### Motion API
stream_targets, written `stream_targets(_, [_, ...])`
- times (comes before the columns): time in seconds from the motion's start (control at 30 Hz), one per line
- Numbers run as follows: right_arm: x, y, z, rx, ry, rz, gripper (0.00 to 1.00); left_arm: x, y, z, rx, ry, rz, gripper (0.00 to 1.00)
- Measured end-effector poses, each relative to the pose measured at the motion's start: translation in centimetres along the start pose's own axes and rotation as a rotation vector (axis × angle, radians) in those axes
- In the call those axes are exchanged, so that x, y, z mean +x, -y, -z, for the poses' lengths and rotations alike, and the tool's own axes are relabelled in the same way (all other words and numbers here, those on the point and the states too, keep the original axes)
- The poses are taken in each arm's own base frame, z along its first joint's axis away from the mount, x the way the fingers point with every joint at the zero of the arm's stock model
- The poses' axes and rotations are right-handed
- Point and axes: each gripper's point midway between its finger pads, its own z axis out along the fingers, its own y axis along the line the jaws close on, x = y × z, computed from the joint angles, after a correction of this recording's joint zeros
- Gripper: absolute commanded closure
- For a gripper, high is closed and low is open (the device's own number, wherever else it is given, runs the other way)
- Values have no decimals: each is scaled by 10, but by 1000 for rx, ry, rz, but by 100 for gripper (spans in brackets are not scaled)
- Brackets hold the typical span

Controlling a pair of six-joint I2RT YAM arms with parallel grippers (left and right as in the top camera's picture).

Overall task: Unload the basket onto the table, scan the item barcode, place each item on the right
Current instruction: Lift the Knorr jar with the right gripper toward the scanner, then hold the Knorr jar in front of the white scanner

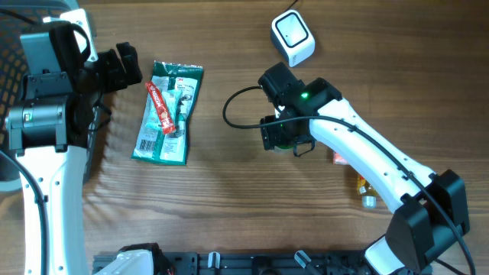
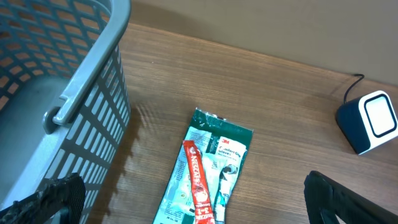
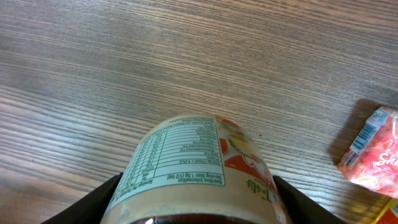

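Note:
My right gripper is shut on a round jar with a cream label and a nutrition table, one finger pressed to each side. The jar hangs over the wooden table at mid-right, almost hidden under the gripper in the overhead view. No barcode shows on the side I see. The white scanner stands at the back, beyond that gripper. My left gripper stands wide open at the far left, holding nothing, to the left of a green packet.
A red sachet lies on the green packet. A grey mesh basket stands at the left edge. An orange-red packet and a small bottle lie near the right arm.

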Motion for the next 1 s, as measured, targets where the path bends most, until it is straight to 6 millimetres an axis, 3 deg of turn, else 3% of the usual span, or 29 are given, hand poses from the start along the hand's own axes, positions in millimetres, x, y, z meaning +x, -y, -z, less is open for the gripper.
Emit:
stream_targets(0.33, [2, -1, 0, -36, -23, -16, 36, 0, 0, 0, 0, 0, 0, 0])
stream_targets(0.5, [4, 36, 21, -82, -107, -151, 39, 0, 0, 0, 0, -2, 0, 0])
stream_targets(0.57, [-5, 44, 42, -112, -94, -166, 40, 0, 0, 0, 0, 0, 0, 0])
stream_targets(0.6, [-20, 47, 63, -140, -43, -162, 40, 0, 0, 0, 0, -1, 0, 0])
stream_targets(0.73, [-44, 49, 98, -176, 68, -122, 39, 0, 0, 0, 0, 0, 0, 0])
stream_targets(0.87, [-59, 50, 103, -182, 133, -90, 35, 0, 0, 0, 0, 0, 0, 0])
stream_targets(0.97, [-96, 50, 98, -180, 251, -71, 33, 0, 0, 0, 0, 0, 0, 0])
stream_targets(1.0, [-117, 49, 94, -182, 312, -62, 33, 0, 0, 0, 0, 0, 0, 0])
